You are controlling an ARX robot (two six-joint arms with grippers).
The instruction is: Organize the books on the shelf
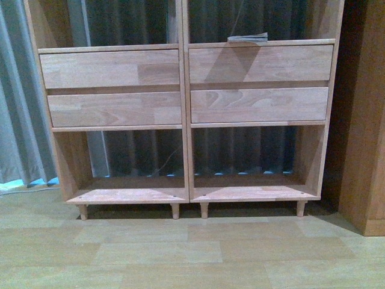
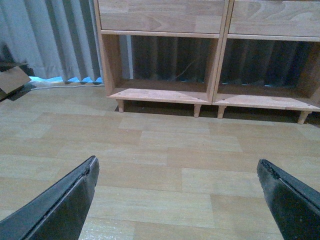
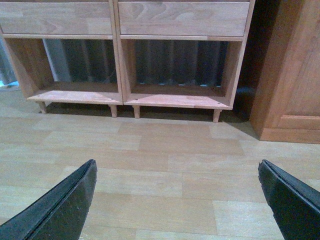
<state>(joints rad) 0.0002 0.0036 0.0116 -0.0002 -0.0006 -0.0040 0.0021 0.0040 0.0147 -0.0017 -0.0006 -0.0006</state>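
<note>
A thin pale book (image 1: 248, 38) lies flat in the upper right of the front view, on the board just above the top right drawer (image 1: 260, 63). Its edge reaches the front lip of that board. Whether it is one book or a few stacked cannot be told.

It sits in the right column of the shelf (image 1: 185, 90), a light wood unit that fills the middle of the frame. Each column has two plain drawer fronts, one above the other, with an open compartment below them. The unit stands on short peg legs. The open compartments have no back, so a grey curtain (image 1: 18, 120) shows through them and also hangs at the left edge of the frame. A darker cabinet (image 1: 364, 120) stands just beside the shelf at the right edge. Pale plank floor (image 1: 192, 253) fills the lower part of the frame.

Neither arm shows in the front view. In the left wrist view the left gripper (image 2: 177, 161) is spread wide, its dark fingers (image 2: 60, 205) well apart with only floor between them. A scrap of cardboard (image 2: 12, 80) lies by the curtain. In the right wrist view the right gripper (image 3: 176, 162) is likewise released, its fingers (image 3: 60, 205) spread and grasping nothing.
</note>
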